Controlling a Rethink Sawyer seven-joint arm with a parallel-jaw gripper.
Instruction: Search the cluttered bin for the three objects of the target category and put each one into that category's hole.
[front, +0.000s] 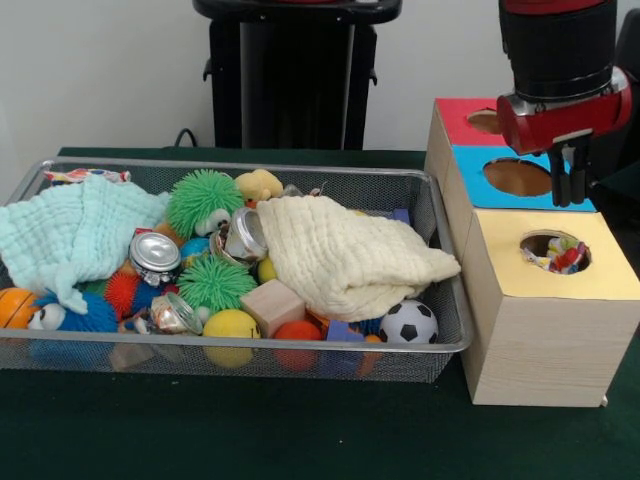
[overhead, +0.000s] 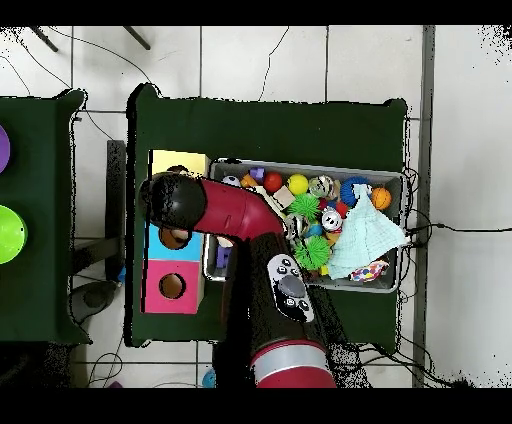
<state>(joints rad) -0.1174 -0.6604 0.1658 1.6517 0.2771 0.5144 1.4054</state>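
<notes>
The wire mesh bin (front: 240, 165) stands on the dark green table, full of toys; it also shows in the overhead view (overhead: 300, 167). One white knotted cloth piece with red patches (front: 85, 176) lies at the bin's back left corner, also seen from overhead (overhead: 372, 270). Another multicoloured knotted piece (front: 562, 257) lies inside the yellow hole (front: 540, 238) of the wooden box (front: 540, 330). My gripper (front: 568, 195) hangs empty above the box, over the edge between the blue and yellow tops, with its fingers closed. From overhead the arm (overhead: 200, 205) hides it.
A cream cloth (front: 340, 255) and a mint cloth (front: 70, 230) cover much of the bin. Green spiky balls (front: 205, 200), cans (front: 155, 252), a soccer ball (front: 408, 322) and blocks lie among them. The box also has a blue hole (front: 517, 177) and a red hole (front: 485, 121).
</notes>
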